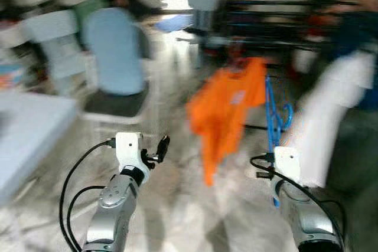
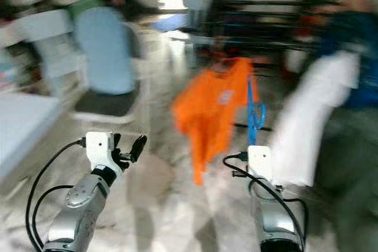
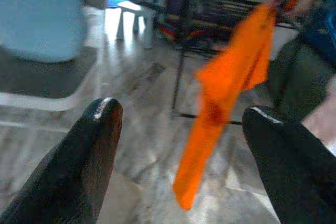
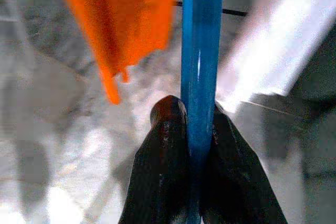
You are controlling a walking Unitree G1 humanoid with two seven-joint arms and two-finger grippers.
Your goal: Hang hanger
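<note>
My right gripper is clenched on the blue hanger, which carries no shirt; my left gripper fingers are spread, holding nothing.

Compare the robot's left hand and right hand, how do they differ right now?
The left hand is open, its two black fingers spread wide and holding nothing; the right hand is shut on the blue plastic hanger. The left is raised over bare floor; the right carries the hanger bearing no shirt. Both are raised forward.
</note>
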